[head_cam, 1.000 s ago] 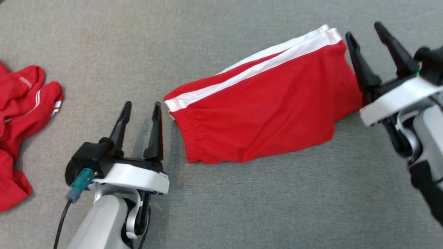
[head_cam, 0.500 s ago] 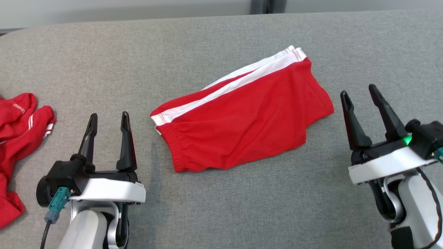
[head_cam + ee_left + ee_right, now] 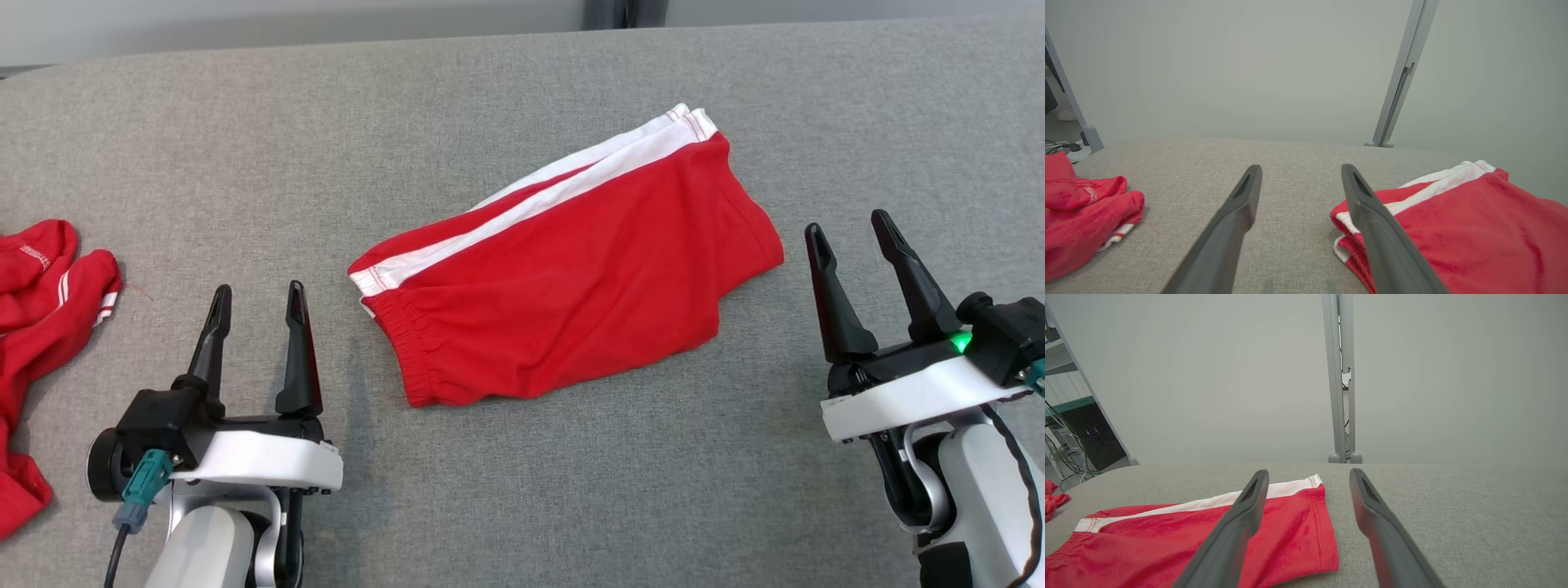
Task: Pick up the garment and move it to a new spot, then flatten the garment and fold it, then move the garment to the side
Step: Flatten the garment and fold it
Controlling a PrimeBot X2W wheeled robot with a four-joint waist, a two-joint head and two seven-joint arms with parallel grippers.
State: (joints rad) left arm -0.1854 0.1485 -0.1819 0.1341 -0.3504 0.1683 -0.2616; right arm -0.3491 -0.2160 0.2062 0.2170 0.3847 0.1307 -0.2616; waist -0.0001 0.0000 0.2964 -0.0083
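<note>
Right wrist view — shelving (image 3: 1059,359) (cables (image 3: 1059,459)) past the garment (image 3: 1147,535).

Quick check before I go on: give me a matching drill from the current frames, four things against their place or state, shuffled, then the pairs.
1 folded shorts
2 crumpled red garment
3 left end effector
4 right end effector

A open, lower right of head view
B heaped at far left
C flat in the centre, white stripes
D open, lower left of head view

Pairs: 1-C, 2-B, 3-D, 4-A
</note>
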